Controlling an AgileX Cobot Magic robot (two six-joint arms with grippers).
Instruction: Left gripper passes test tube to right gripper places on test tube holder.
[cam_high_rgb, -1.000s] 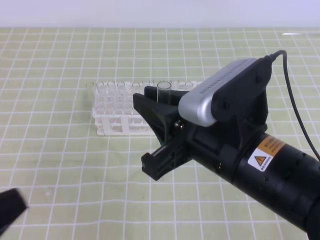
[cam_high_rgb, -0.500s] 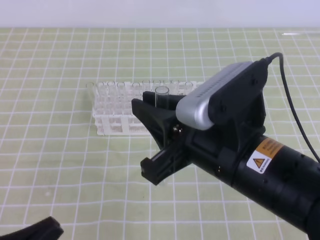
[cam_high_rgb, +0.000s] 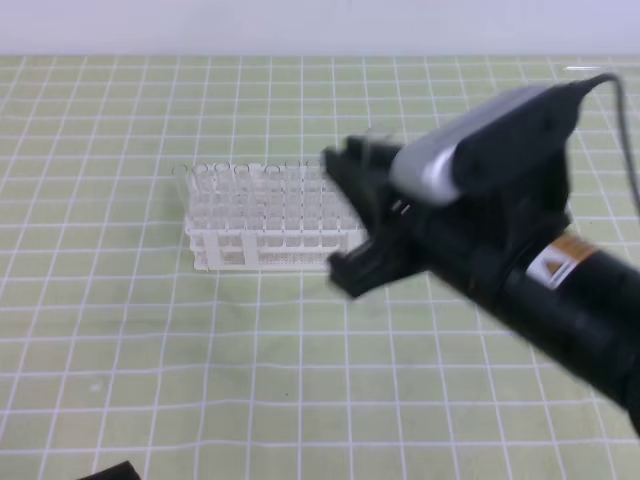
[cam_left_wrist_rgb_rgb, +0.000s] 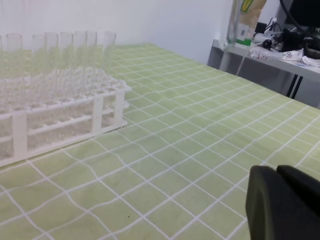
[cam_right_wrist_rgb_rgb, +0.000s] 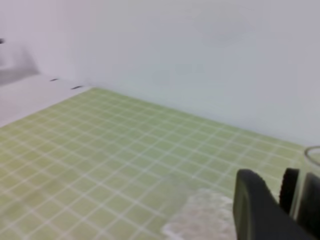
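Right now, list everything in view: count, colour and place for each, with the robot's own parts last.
test tube holder: one, white lattice rack, standing left of centre on the cloth.
tubes in the rack: several, clear glass, upright along its back rows; exact count unclear.
test tube: one, clear, between the right tool's fingers, its rim and part of its body showing.
tablecloth: one, green with a white grid, covering the table.
side table: one, grey, cluttered, beyond the cloth's far edge.
right tool: one, black, blurred, at the rack's right end.
left tool: one, black, low in its wrist view, nothing visible in it.
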